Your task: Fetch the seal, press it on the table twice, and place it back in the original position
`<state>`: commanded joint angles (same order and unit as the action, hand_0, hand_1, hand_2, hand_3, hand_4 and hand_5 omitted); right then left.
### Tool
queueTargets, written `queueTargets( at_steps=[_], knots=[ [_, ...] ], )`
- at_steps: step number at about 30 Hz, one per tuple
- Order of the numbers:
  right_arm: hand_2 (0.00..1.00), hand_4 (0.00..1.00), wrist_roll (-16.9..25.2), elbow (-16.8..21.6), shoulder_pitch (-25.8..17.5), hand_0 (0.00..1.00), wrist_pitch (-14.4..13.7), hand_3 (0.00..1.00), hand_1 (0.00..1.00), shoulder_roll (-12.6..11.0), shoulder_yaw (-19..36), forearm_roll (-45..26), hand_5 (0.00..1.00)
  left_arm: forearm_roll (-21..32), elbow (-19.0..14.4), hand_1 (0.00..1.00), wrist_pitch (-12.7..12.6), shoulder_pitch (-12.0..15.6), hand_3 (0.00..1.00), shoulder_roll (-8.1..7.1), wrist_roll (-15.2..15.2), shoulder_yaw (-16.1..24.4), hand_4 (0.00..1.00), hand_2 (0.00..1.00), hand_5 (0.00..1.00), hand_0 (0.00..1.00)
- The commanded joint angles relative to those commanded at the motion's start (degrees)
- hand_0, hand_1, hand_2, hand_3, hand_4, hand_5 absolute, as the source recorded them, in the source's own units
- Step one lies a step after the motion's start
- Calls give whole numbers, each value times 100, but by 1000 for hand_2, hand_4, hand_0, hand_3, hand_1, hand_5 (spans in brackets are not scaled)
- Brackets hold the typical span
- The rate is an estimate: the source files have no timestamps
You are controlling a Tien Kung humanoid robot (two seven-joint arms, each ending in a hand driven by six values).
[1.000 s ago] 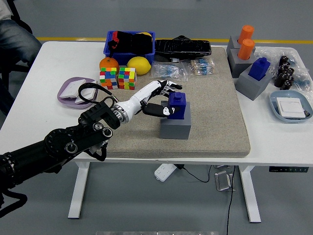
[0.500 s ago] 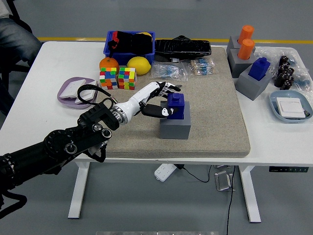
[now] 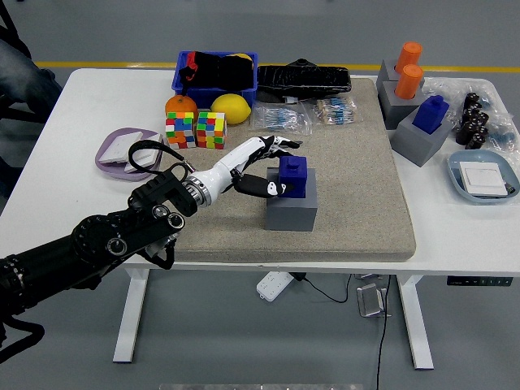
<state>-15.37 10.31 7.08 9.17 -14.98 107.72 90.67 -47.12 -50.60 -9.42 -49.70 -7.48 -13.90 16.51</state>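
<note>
Slowly, it seemed, the left hand (image 3: 264, 166) had eased back from the blue seal (image 3: 292, 178) compared with a second before. Earlier its white fingers had been closed around the left side of the seal; now the fingers (image 3: 280, 146) were fanned out above and behind it, and the dark thumb (image 3: 258, 187) lay just beside the seal's left face. I could not tell whether the thumb tip was touching it. The hand held nothing and looked loosened rather than clamped.

The seal sat upright in its grey block (image 3: 292, 209), near the middle of the tan mat (image 3: 357, 187), and it had not moved between the pictures. The black left arm (image 3: 114, 240) reached in from the lower left over the table's near edge, much where it had been.

Behind the hand were two colour-cube puzzles (image 3: 196, 130), an orange (image 3: 179, 105) and a lemon (image 3: 231, 108), with a blue bin (image 3: 216, 71) beyond them. At the right side stood another blue seal (image 3: 431, 114) and two orange ones (image 3: 409, 68) in grey blocks, all unmoved. A person's leg (image 3: 24, 69) showed at the top left corner, drawn a little further out of view than before.
</note>
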Motion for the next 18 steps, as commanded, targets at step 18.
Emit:
queueTargets(
  at_steps=[18],
  knots=[
    [729,874,-8,0,-6,890,-3,754,751,-12,20,16,552,250,-63,998,218,126,992,-83,-31,353,998,980,282,977]
  ],
)
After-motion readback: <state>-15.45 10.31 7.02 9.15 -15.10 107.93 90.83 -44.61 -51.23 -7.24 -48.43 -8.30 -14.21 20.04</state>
